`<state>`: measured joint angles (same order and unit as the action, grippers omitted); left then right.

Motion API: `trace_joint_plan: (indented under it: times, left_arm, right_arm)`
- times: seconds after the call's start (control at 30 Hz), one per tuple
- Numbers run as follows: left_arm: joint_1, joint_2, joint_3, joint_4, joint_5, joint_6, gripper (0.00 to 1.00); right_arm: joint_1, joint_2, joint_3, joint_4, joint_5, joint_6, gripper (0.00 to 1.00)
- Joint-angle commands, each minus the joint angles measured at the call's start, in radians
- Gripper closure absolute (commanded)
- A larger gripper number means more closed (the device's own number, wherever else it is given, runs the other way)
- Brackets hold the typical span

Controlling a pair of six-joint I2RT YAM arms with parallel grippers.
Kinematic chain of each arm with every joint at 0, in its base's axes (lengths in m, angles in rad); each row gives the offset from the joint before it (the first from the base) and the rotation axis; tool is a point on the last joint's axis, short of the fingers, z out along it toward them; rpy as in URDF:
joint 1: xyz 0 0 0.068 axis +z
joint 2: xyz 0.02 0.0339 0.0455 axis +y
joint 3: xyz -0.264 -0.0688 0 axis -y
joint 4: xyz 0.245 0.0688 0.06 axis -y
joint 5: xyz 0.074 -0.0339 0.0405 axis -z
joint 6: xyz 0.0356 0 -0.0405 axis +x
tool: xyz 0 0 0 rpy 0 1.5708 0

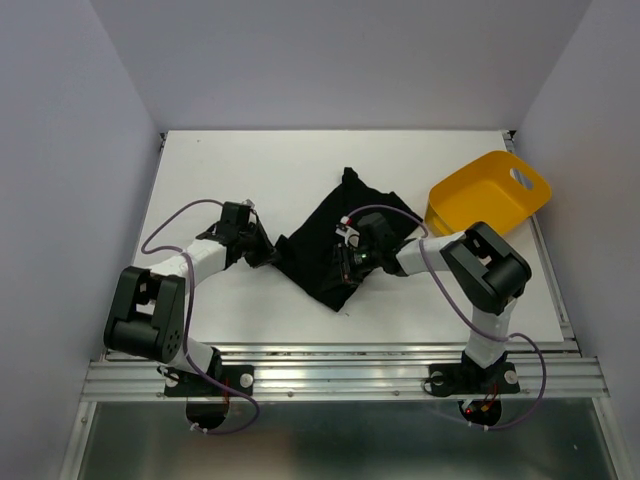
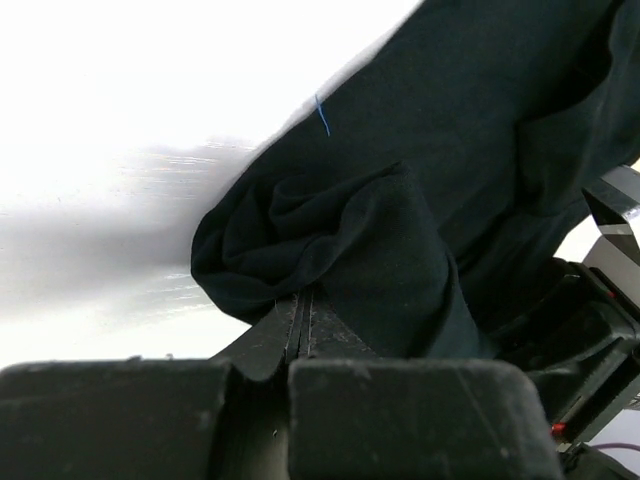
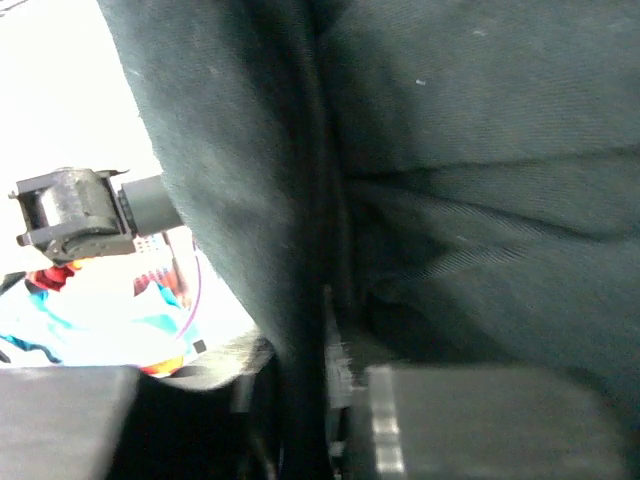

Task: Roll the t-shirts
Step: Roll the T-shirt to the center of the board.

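A single black soft cloth t-shirt (image 1: 318, 238) lies crumpled in the middle of the white tabletop (image 1: 250, 170). It sits skewed like a diamond rather than spread flat, and no neat roll has formed yet. To its upper right, touching or nearly touching one corner of the cloth, sits a yellow plastic tub (image 1: 470, 200), tilted with its open side facing the camera. The tub is probably where finished rolls go.

The left claw (image 1: 268, 253) reaches in low from the left side of the overhead frame and meets the shirt's left corner. Its wrist view shows the left claw (image 2: 303, 318) with its jaws pressed together at the bottom centre and a thick wad of the cloth (image 2: 450, 120) bunched right at the tips. I judge that it has that corner pinched so the fabric can be pulled taut or turned over.

The right claw (image 1: 348, 265) sits on top of the shirt near its lower middle, pointing left toward the other arm. Its wrist view is almost filled with dark fabric. A fold runs down into the closed-up gap of the right claw (image 3: 320, 335), so it seems clamped on that fold, though the crowding makes this less certain.

With both ends held, the pair looks set to straighten or fold the cloth before any rolling starts. The task seems to be at an early stage.
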<state>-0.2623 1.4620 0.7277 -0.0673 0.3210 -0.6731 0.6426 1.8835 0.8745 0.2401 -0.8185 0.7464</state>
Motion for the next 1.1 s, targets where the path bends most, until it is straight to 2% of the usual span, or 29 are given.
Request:
trace_joint_plan:
  times: [0.0, 0.03, 0.1, 0.13, 0.23, 0.33, 0.47, 0.57, 0.67, 0.7, 0.73, 0.77, 0.83, 0.93, 1.07]
  left_arm:
    - [-0.005, 0.007, 0.018, 0.004, -0.049, 0.009, 1.00]
    - [-0.005, 0.011, 0.021, 0.000, -0.054, 0.010, 1.00]
    - [-0.005, 0.015, 0.026, -0.002, -0.054, 0.015, 1.00]
    - [-0.003, 0.020, 0.027, -0.003, -0.051, 0.017, 1.00]
    - [-0.005, 0.026, 0.032, -0.003, -0.046, 0.027, 1.00]
    - [-0.005, 0.040, 0.041, 0.000, -0.039, 0.035, 1.00]
    - [-0.005, 0.055, 0.058, 0.003, -0.022, 0.047, 1.00]
    - [-0.005, 0.060, 0.064, 0.004, -0.011, 0.050, 1.00]
    - [-0.005, 0.058, 0.068, 0.004, -0.008, 0.052, 1.00]
    - [-0.005, 0.060, 0.068, 0.006, -0.004, 0.052, 1.00]
    - [-0.005, 0.060, 0.070, 0.006, 0.000, 0.053, 1.00]
    - [-0.005, 0.060, 0.072, 0.004, 0.001, 0.053, 1.00]
    - [-0.003, 0.060, 0.073, 0.004, 0.004, 0.053, 1.00]
    - [-0.005, 0.067, 0.079, 0.006, 0.013, 0.053, 1.00]
    - [-0.005, 0.080, 0.091, 0.006, 0.021, 0.058, 1.00]
  right_arm:
    - [-0.011, -0.067, -0.019, -0.021, 0.024, -0.030, 0.71]
    - [-0.020, -0.078, -0.019, -0.030, 0.041, -0.035, 0.65]
    - [-0.020, -0.112, -0.009, -0.083, 0.061, -0.060, 0.61]
    - [-0.020, -0.125, -0.009, -0.116, 0.080, -0.076, 0.52]
    - [-0.020, -0.191, -0.005, -0.166, 0.116, -0.097, 0.36]
    - [-0.020, -0.265, 0.004, -0.281, 0.191, -0.145, 0.34]
    - [-0.008, -0.351, 0.035, -0.453, 0.364, -0.223, 0.33]
    - [0.052, -0.394, 0.079, -0.513, 0.488, -0.249, 0.33]
    - [0.133, -0.388, 0.144, -0.568, 0.608, -0.274, 0.41]
    - [0.164, -0.385, 0.155, -0.562, 0.646, -0.275, 0.59]
    - [0.164, -0.376, 0.164, -0.556, 0.647, -0.275, 0.59]
    - [0.175, -0.365, 0.170, -0.550, 0.648, -0.275, 0.72]
    - [0.175, -0.321, 0.196, -0.538, 0.647, -0.275, 0.80]
    - [0.187, -0.278, 0.213, -0.522, 0.662, -0.277, 0.82]
    - [0.187, -0.261, 0.212, -0.539, 0.767, -0.268, 0.85]
